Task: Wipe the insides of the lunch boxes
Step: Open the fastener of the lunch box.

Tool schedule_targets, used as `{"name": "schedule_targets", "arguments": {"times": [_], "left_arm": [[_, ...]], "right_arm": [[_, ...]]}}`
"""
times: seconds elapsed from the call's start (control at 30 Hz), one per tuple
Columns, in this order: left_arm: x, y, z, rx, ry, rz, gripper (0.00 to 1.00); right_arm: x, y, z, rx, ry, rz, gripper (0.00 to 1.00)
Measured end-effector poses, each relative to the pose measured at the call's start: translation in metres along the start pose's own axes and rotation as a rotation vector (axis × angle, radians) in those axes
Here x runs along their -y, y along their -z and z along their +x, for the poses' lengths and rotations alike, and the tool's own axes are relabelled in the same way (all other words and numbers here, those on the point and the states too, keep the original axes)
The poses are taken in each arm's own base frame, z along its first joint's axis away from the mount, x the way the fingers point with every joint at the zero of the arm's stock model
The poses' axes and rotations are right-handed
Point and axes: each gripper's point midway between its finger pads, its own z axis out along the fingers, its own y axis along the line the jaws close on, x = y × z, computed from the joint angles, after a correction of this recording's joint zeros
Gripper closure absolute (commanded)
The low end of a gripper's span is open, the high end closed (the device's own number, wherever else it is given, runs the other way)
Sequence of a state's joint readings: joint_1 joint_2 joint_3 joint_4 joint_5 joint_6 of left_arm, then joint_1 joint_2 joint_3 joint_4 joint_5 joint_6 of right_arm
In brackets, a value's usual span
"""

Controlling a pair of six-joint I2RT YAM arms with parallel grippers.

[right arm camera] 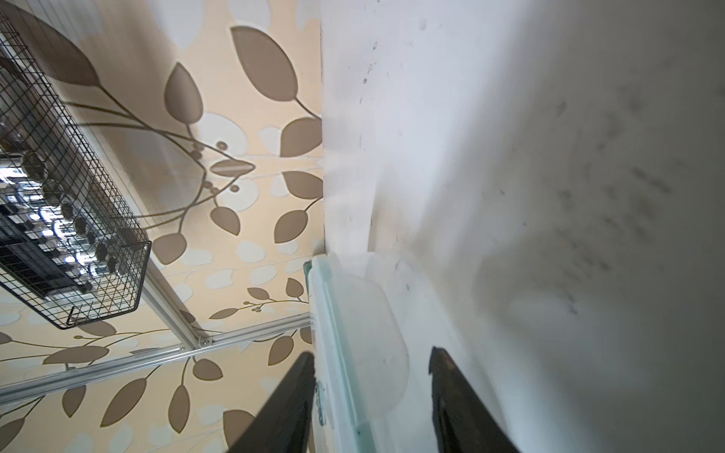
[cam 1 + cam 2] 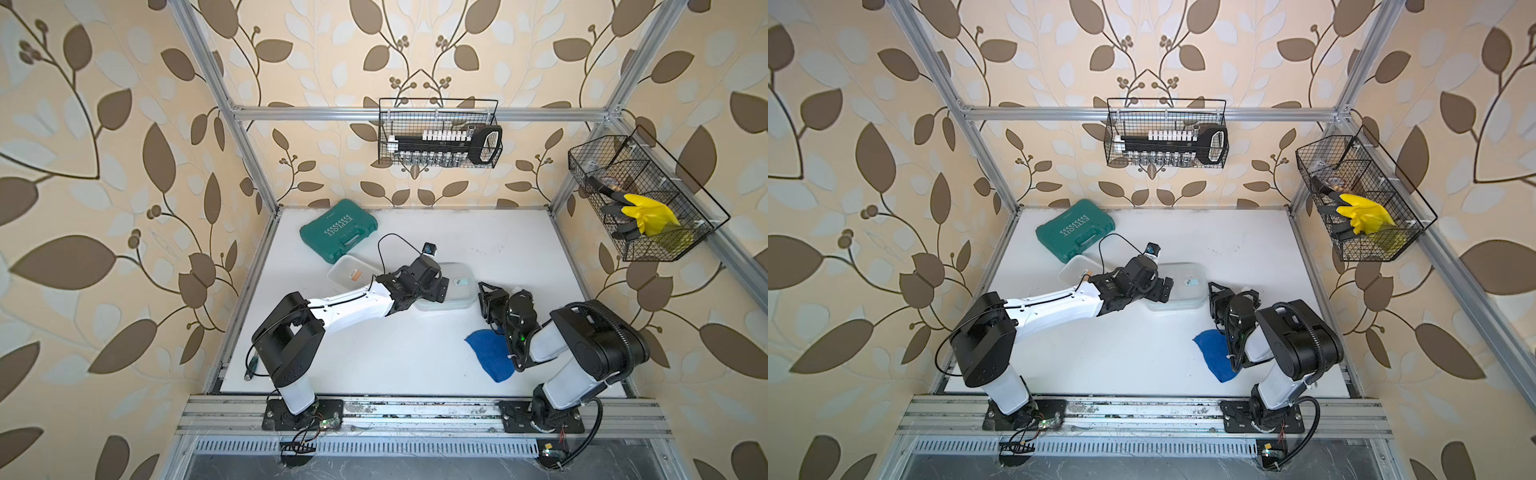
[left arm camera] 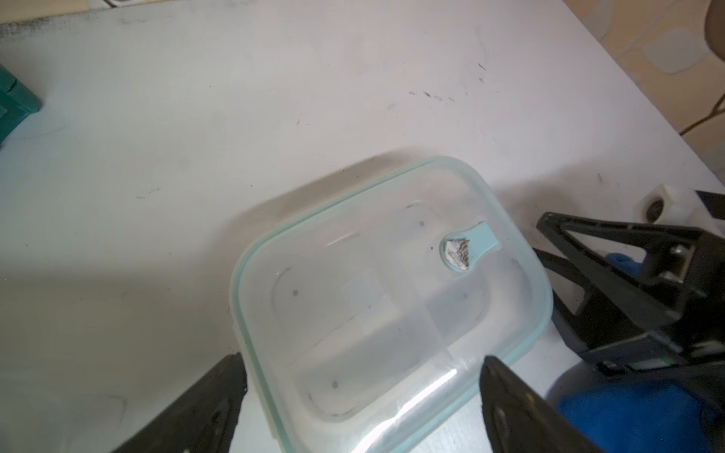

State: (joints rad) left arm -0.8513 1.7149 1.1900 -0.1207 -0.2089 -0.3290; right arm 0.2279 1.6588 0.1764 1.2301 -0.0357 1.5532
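Green case [image 2: 338, 230] and blue cloth [image 2: 490, 353] lie apart; basket [image 2: 656, 249] perhaps holds gloves [image 2: 648, 214].

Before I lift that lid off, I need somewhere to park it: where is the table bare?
Bare: the far right of the table, behind the lidded lunch box and right gripper; and the near middle, between the left arm and the blue cloth. Crowded: far left, around green case, other lunch box and left gripper.

Overhead stereo pair, close wrist cameras
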Motion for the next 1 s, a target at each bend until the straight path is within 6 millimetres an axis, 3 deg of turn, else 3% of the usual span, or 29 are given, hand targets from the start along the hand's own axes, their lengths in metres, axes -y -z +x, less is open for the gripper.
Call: {"name": "schedule_targets", "arguments": {"times": [0.3,0.5,0.73,1.0], "left_arm": [[0.002,-0.028,0.03,-0.085,-0.03,0.016,0.09],[0.007,-0.035,0.026,-0.059,-0.044,0.033,0.15],[0.015,-0.042,0.022,-0.029,-0.055,0.075,0.27],[0.023,-0.045,0.023,0.002,-0.06,0.131,0.33]], "right_arm": [[0.008,-0.008,0.005,-0.029,-0.038,0.004,0.56],[0.002,-0.021,0.006,-0.036,-0.055,-0.036,0.57],[0.0,-0.022,0.007,-0.037,-0.052,-0.041,0.61],[-0.005,-0.029,0.006,-0.036,-0.039,-0.058,0.73]]}}
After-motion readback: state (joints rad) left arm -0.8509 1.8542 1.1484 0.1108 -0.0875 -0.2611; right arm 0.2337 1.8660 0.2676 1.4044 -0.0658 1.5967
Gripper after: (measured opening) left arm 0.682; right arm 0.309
